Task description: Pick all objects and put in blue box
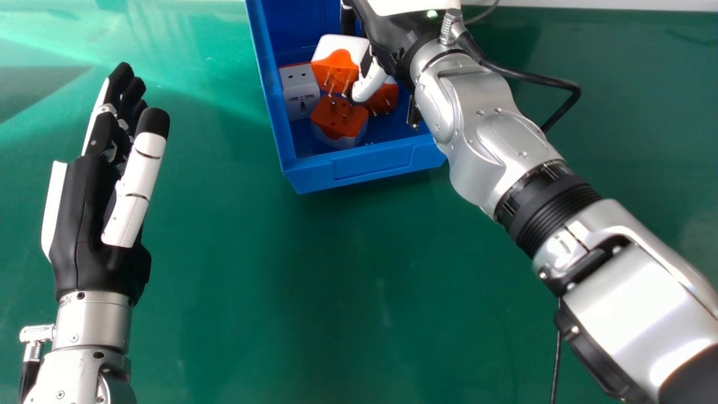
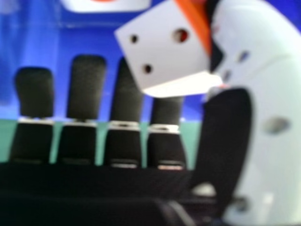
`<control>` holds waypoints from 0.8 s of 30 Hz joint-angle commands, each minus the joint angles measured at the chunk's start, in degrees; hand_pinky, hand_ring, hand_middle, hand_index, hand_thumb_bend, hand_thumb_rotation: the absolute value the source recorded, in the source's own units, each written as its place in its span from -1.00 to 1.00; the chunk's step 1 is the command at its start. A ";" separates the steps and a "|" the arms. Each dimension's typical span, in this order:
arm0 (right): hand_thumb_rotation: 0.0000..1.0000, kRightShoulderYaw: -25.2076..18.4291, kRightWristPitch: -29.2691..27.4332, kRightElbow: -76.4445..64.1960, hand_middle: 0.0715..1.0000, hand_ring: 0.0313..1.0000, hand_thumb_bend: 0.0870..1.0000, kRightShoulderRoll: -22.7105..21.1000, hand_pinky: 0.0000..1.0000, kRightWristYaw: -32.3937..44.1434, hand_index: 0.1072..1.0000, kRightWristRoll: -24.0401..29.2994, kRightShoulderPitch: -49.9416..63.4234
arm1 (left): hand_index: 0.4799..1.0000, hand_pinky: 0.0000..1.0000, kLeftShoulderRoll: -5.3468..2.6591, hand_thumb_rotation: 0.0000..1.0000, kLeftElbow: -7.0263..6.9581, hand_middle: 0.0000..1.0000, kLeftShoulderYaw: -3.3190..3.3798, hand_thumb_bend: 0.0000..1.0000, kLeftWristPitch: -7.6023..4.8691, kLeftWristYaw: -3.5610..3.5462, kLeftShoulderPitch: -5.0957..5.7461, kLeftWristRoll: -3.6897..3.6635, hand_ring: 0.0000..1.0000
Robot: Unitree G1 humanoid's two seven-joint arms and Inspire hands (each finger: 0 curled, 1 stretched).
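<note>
We've got the black-and-white left hand [image 1: 84,224] over the green tabletop [image 1: 252,280], fingers straight, holding nothing. Next, the open blue plastic box [image 1: 370,163]. In it: white block adapter [image 1: 301,98], then orange-and-white pinned adapter [image 1: 336,63] behind orange-topped white adapter [image 1: 338,119], then orange-faced adapter [image 1: 387,96]. Our black-and-white right hand [image 1: 390,28] is over the box, fingers extended, only slightly open, thumb beside the adapters. Can't tell if it touches any.

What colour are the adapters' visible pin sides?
The pin sides are orange, clearest in the head view.
</note>
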 commanded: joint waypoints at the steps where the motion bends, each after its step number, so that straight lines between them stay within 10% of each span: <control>1: -0.97 -0.26 -0.48 1.21 -0.12 -0.37 -0.08 1.35 -0.51 -2.06 -0.11 0.98 -4.34 | 0.84 1.00 0.41 0.33 -0.91 0.95 -0.06 0.22 -1.15 -0.85 0.33 -0.42 0.98; 13: -0.99 4.33 -3.47 9.10 -0.13 -0.44 0.00 2.69 -0.57 -4.93 0.36 -0.43 -5.95 | 0.97 1.00 0.32 0.31 -1.15 0.99 -0.25 0.21 -0.80 -0.63 -0.01 -0.16 1.00; 24: -1.00 5.21 -4.18 10.56 -0.07 -0.31 -0.05 2.98 -0.47 -7.12 0.12 0.09 -5.20 | 0.99 1.00 0.45 0.32 -0.40 1.00 -0.10 0.20 -1.18 -1.66 -0.29 -0.99 1.00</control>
